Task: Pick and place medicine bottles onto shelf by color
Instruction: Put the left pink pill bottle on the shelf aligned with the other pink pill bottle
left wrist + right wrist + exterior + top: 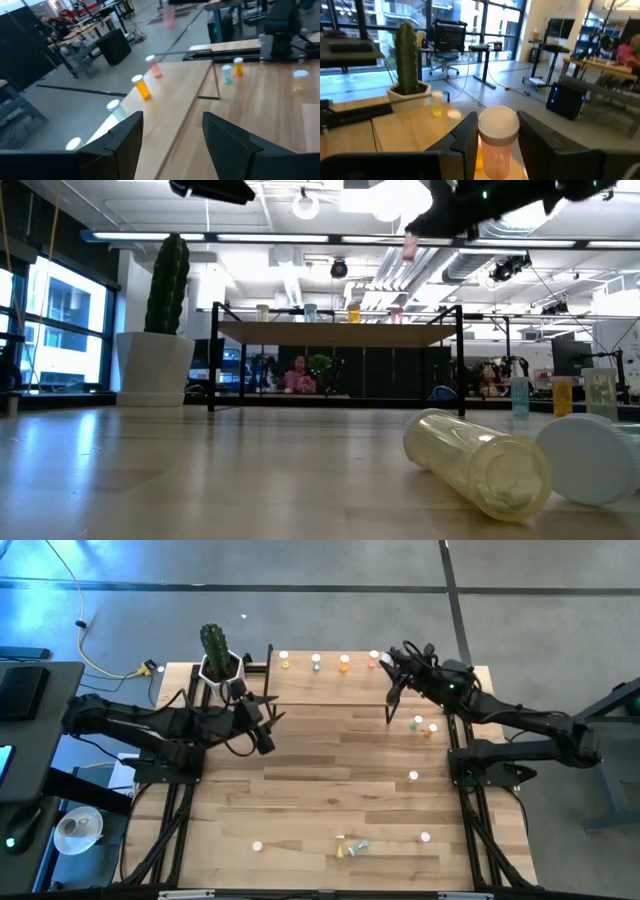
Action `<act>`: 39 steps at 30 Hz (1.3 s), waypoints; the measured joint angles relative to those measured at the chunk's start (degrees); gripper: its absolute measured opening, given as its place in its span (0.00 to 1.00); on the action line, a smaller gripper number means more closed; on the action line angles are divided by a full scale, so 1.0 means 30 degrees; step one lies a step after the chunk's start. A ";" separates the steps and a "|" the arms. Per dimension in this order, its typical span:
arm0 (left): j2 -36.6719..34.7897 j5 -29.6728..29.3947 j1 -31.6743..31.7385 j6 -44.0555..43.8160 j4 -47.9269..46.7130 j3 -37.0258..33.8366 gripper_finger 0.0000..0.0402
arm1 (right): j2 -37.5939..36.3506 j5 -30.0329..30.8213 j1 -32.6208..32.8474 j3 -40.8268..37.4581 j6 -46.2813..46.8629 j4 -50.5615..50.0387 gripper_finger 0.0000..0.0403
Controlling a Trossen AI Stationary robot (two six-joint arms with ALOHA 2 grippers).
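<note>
shelf (pixel 330 680) beside the cactus pot (pixel 220 668): four bottles upright along its far edge; a pink white-capped bottle (pixel 496 140) held upright above its end away from the pot.

Both arms are showing as dark, jointed, matte black links trailing loose black cables, each ending in two flat, blunt-tipped black fingers (pixel 227 145), a small green light glowing on the right arm (pixel 452 688).

Right tool (pixel 496 137) grips a pink white-capped bottle (pixel 496 142).
</note>
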 joint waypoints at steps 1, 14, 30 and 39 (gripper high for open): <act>-0.0042 0.0007 0.0181 0.0110 -0.0007 0.0000 0.48 | 0.0000 -0.0007 -0.0133 -0.0405 0.0284 0.0284 0.26; -0.0080 0.0022 0.2232 0.1455 -0.0009 0.0000 0.48 | 0.2952 -0.0038 -0.0331 -0.1373 0.1518 0.0802 0.26; -0.0080 0.0390 0.3376 0.1307 -0.0824 0.0000 0.48 | 0.4677 0.0939 -0.0593 -0.1121 0.2335 0.0287 0.26; -0.0073 0.1158 0.3403 0.1273 -0.0823 0.0000 0.48 | 0.4677 0.0918 -0.0593 -0.1114 0.2659 -0.0424 0.26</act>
